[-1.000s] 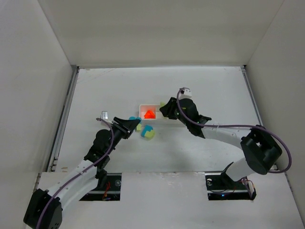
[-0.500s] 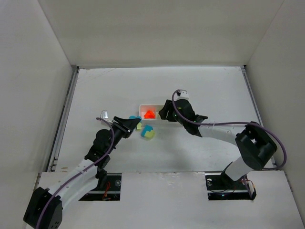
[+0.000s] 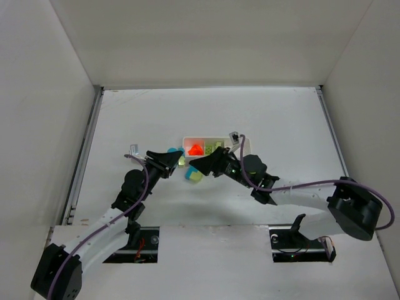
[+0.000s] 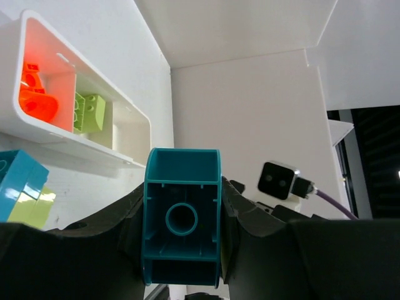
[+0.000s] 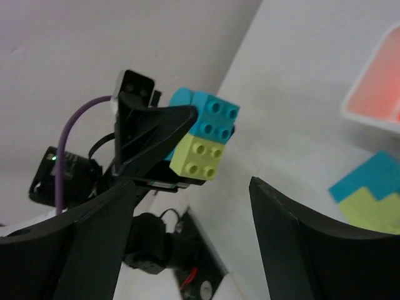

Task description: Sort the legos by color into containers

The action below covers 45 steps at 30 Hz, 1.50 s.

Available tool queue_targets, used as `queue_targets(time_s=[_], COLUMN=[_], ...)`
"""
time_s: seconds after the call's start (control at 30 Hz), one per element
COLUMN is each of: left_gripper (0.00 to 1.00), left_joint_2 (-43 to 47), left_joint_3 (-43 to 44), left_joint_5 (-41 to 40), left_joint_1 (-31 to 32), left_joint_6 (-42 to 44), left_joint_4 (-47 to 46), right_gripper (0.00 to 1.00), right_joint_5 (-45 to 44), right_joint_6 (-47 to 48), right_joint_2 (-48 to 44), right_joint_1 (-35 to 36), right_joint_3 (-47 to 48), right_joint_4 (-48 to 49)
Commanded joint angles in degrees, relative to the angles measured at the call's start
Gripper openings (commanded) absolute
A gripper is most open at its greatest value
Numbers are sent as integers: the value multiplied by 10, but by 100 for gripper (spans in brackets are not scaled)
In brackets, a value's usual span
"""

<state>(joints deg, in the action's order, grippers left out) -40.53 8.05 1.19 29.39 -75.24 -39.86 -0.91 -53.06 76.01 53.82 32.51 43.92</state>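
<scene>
L gripper: fingers clamped on teal lego, held raised just beside the tray's left end. R wrist view shows a yellow-green brick tight against it. Joined or not: cannot tell, as one finger covers that side.

R gripper: fingers spread apart, nothing between them, tips near L gripper.

Tray:
- Left compartment: holds orange lego.
- Middle compartment: holds yellow-green lego; count unclear.
- Right compartment: partly behind R arm in overhead view, interior mostly visible in L wrist view. Looks empty.

Teal/yellow-green block lies on table just in front of tray, beside R gripper's tips.
</scene>
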Motion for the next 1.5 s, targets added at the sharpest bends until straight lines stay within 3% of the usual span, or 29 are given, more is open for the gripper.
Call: queue_targets(time_s=[0.0, 0.13, 0.3, 0.63, 0.87, 1.07, 1.47], left_gripper=[15, 15, 15, 15, 15, 15, 15], left_joint_2=[3, 17, 31, 19, 24, 31, 43], left_joint_3=[14, 8, 0, -4, -9, -15, -20], left_joint_5=[-7, -8, -10, -11, -16, -11, 10], left_joint_1=[7, 12, 17, 29, 29, 21, -14], left_joint_6=[-27, -31, -35, -37, -37, -37, -31], left_joint_4=[-65, -62, -58, -68, -68, -63, -44], right_gripper=[80, 77, 65, 63, 41, 32, 31], right_joint_5=[68, 85, 89, 113, 118, 115, 134], right_joint_6=[-80, -108, -116, -138, -161, -166, -135], right_joint_2=[45, 94, 115, 162, 183, 160, 66], right_joint_1=[8, 12, 11, 12, 7, -12, -89], right_joint_3=[1, 18, 26, 51, 48, 13, -63], right_joint_4=[173, 221, 227, 255, 282, 288, 229])
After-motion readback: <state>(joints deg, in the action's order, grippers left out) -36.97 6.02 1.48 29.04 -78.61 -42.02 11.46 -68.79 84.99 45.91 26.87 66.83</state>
